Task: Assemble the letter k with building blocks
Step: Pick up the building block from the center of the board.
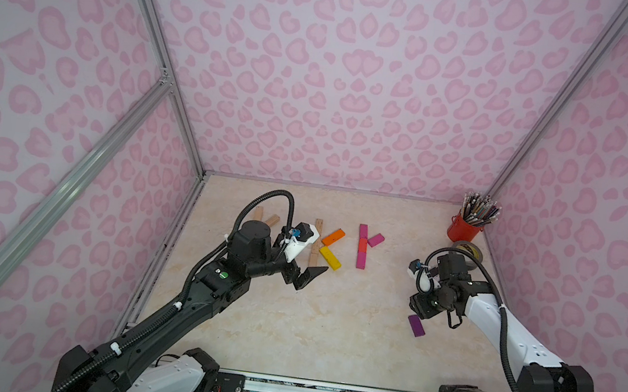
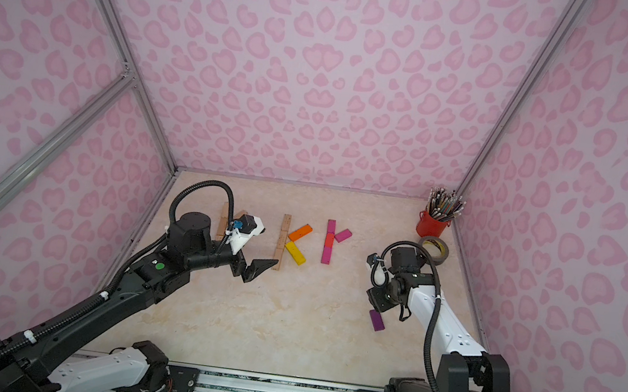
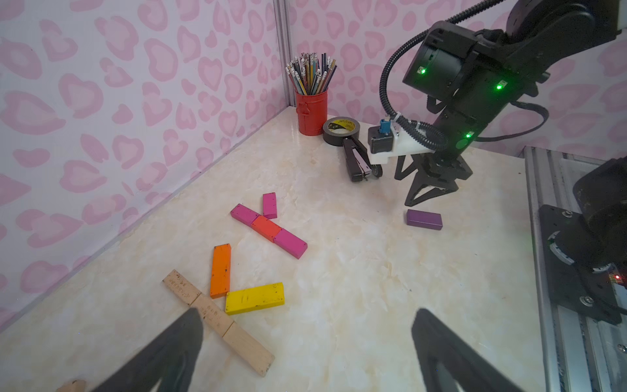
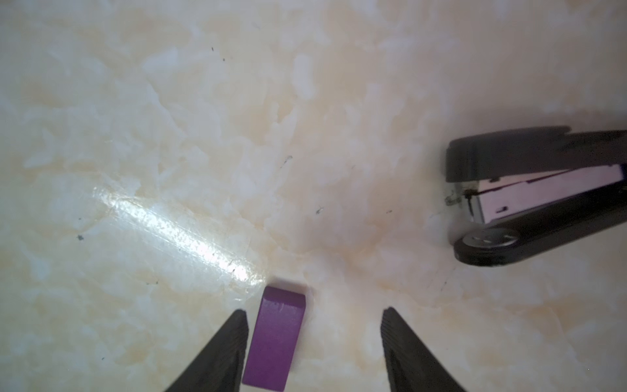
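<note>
Right end effector [image 4: 314, 309] hangs, jaws apart, above and just beyond the small purple painted wooden block [image 4: 276, 339] lying flat on the marble-look desk [image 4: 203, 135], near right. It is probably the missing lower arm for the magenta-and-red block stem [image 1: 362, 246] farther off. Left end effector [image 1: 303, 276] hovers spread wide, empty.

In the right wrist view the purple block [image 4: 275, 339] is cut off by the lower edge and the stapler [image 4: 529, 197] by a side edge. In both top views the stapler cannot be made out under the right arm [image 1: 503, 323], the tape roll [image 1: 468, 248] is partly covered by it, and the leftmost plain wood blocks [image 1: 258, 213] are partly hidden behind the left arm [image 1: 251, 244]. In the left wrist view another plain block [image 3: 73, 387] is cropped at the lower edge.
</note>
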Controlling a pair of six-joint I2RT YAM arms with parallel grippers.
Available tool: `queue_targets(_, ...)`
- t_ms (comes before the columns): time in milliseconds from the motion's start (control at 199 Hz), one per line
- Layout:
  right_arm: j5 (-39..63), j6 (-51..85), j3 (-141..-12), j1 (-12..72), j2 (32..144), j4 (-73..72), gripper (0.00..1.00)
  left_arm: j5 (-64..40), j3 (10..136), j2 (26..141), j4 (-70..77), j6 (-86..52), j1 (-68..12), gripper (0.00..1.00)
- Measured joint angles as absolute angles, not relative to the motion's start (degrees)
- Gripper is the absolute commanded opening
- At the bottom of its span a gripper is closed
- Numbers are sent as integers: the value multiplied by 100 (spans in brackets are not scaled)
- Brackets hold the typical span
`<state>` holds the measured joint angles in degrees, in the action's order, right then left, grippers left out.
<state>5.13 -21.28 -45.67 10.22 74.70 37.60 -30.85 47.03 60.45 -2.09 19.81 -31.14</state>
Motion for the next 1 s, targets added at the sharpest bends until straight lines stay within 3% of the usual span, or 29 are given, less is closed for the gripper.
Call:
queue_targets(377,128,-2204,-4491,1199,7922,4351,62,-2932,4681,6047,-220,1981,-3131,98)
queue_targets(678,67,-2233,-4582,1317,8477,4357,42,-2867,4681,6053,-226,2021,-3135,98)
queue_targets(849,-110,-2316,-4550,1391,8571,4355,39,-2838,4681,6069,-228,2025,-3135,98)
queue_targets(1005,-174,-2377,-4571,1424,8694,4370,25,-2834,4681,6069,-242,2067,-3135,98)
